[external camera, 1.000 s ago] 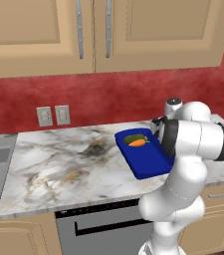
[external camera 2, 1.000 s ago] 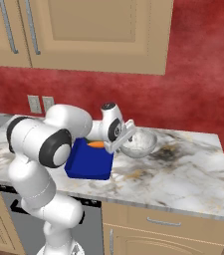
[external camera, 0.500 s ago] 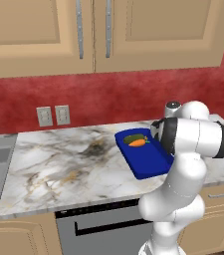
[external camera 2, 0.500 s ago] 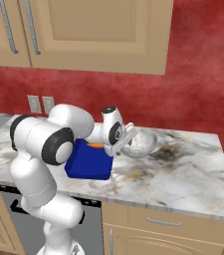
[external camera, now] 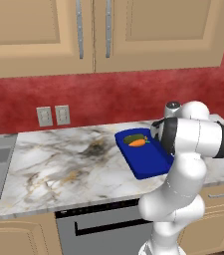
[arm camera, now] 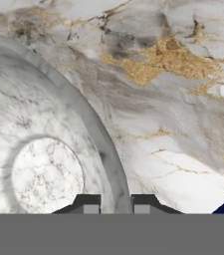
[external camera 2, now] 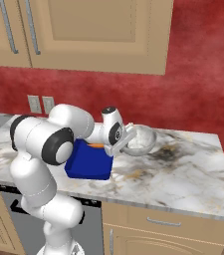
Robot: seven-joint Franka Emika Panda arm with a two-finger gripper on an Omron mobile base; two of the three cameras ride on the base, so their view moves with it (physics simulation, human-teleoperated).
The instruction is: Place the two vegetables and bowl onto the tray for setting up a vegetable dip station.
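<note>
You had the carrot (external camera: 138,143) and cucumber (external camera: 133,138) on the tray (external camera: 151,162) already; only the bowl (external camera 2: 138,141) was left, on the bench (external camera 2: 183,167), tool (arm camera: 112,206) clamped on its rim.

Glossy white arm (external camera: 183,199) of rounded, bulging segments (smooth, no cables or screws visible), banded with dark rings at the joints. Small grey cap at 12 o'clock on the upper end. Two small dark fingertips (arm camera: 87,204), square-edged.

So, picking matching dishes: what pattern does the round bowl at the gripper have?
White-grey marble veining on the round bowl, clearest in the hand view.
</note>
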